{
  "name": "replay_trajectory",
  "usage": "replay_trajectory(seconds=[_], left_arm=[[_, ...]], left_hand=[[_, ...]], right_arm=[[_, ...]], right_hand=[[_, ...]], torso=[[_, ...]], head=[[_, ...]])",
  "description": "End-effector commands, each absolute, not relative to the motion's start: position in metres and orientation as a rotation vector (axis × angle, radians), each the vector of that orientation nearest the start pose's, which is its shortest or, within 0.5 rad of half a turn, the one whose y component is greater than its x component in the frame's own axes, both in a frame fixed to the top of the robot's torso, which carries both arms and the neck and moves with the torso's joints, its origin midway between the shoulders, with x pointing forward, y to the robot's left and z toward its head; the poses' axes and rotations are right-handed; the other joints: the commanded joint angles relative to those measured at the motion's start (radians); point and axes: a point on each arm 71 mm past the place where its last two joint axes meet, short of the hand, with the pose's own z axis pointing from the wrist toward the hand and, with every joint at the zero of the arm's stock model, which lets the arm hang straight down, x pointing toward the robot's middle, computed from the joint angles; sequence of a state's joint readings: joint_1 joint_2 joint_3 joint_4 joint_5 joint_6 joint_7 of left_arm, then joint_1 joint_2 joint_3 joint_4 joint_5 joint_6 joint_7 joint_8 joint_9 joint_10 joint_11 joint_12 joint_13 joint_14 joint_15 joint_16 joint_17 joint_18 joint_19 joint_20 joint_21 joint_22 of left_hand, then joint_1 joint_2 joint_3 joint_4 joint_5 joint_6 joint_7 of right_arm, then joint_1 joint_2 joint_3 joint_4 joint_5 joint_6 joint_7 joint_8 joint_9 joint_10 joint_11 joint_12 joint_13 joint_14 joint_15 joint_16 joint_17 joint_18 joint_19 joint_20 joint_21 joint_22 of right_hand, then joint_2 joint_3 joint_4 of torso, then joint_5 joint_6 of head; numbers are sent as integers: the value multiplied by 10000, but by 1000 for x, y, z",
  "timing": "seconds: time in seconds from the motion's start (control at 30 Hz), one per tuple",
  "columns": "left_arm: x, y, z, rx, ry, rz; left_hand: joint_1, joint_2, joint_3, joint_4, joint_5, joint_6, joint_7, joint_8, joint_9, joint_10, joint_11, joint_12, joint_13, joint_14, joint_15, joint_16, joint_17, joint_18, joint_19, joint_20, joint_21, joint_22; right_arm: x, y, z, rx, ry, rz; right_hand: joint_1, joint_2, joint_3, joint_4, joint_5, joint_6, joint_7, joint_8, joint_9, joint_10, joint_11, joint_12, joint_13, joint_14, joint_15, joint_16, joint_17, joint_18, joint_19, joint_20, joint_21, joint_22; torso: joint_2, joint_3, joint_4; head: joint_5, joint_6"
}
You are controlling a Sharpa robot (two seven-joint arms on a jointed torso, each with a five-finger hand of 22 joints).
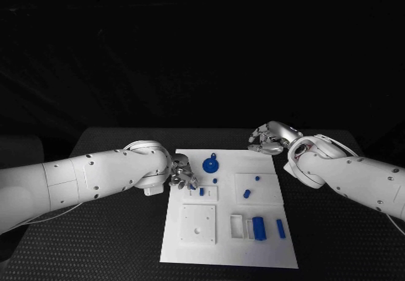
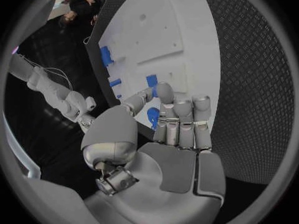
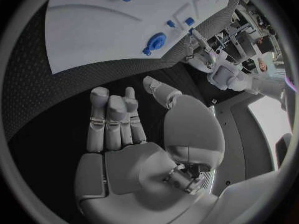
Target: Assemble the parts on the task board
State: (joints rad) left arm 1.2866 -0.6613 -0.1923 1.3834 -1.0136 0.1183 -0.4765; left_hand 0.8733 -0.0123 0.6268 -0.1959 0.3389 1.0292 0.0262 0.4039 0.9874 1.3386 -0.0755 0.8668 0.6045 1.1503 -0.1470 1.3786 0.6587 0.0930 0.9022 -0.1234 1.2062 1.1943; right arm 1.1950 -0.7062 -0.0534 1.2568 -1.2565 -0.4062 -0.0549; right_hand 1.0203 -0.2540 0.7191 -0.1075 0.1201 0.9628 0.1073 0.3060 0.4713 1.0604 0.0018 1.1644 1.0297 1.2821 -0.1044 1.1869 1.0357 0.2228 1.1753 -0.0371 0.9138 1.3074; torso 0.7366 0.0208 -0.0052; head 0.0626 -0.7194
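The white task board (image 1: 191, 253) lies in the middle of the black table. On it are a round blue part with a tab (image 1: 211, 163), a small blue peg (image 1: 201, 191), other small blue parts (image 1: 246, 193) and two blue blocks (image 1: 259, 228). My left hand (image 1: 181, 175) is over the board's left edge with its fingers curled nearly shut. A blue part (image 2: 153, 117) shows in the gap between its thumb and fingers, held between them. My right hand (image 1: 268, 140) hovers past the board's far right corner, fingers apart and empty (image 3: 115, 119).
Raised white plates sit on the board: a square one with a hole (image 1: 198, 225) near the front left and another (image 1: 257, 188) at the right. Black table (image 1: 101, 234) surrounds the board on all sides.
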Motion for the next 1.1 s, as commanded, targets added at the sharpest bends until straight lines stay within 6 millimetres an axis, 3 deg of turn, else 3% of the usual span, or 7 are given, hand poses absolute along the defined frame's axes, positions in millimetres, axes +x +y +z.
replay_trajectory(seconds=[0.03,0.27,0.57,1.1], left_arm=[[493,168,-244,-506,23954,-3730],[492,164,-242,-133,23601,-3605],[490,163,-241,117,23201,-3461],[485,168,-249,168,23041,-3139]], left_hand=[[441,550,403,-465,132,253,-28,58,170,123,-114,51,-29,287,-416,62,18,-107,91,-1288,2,17],[322,295,419,-419,419,816,-162,135,403,386,-214,44,-108,442,-500,113,12,-70,237,-1324,4,22],[330,172,459,-433,816,1005,-205,0,498,573,-257,-2,-180,588,-540,119,-9,-40,377,-1353,13,27],[330,99,456,-459,895,1183,-241,-100,476,676,-289,0,-193,689,-571,126,-13,-16,474,-1374,32,34]], right_arm=[[531,-212,-204,814,16444,6434],[531,-212,-204,816,16438,6435],[531,-212,-205,820,16444,6446],[531,-213,-205,828,16442,6444]], right_hand=[[-95,7,-40,-2,58,-4,89,-68,-15,-79,18,-38,-10,-24,-8,-38,-9,390,3,-38,-68,134],[-91,18,-37,-19,200,-4,91,-71,-14,-81,20,-36,-15,-20,-6,-41,-8,390,9,-38,-78,135],[-99,22,-42,-25,279,-4,92,-72,-14,-81,20,-34,-18,-20,-5,-44,-7,390,12,-37,-82,138],[-108,22,-47,-29,335,-6,93,-74,-14,-81,21,-33,-20,-19,-4,-46,-6,390,15,-35,-86,139]], torso=[[-6,3,4],[-2,-1,10],[-3,-4,12],[-2,-3,10]], head=[[-8,-10],[11,-28],[21,-53],[32,-98]])
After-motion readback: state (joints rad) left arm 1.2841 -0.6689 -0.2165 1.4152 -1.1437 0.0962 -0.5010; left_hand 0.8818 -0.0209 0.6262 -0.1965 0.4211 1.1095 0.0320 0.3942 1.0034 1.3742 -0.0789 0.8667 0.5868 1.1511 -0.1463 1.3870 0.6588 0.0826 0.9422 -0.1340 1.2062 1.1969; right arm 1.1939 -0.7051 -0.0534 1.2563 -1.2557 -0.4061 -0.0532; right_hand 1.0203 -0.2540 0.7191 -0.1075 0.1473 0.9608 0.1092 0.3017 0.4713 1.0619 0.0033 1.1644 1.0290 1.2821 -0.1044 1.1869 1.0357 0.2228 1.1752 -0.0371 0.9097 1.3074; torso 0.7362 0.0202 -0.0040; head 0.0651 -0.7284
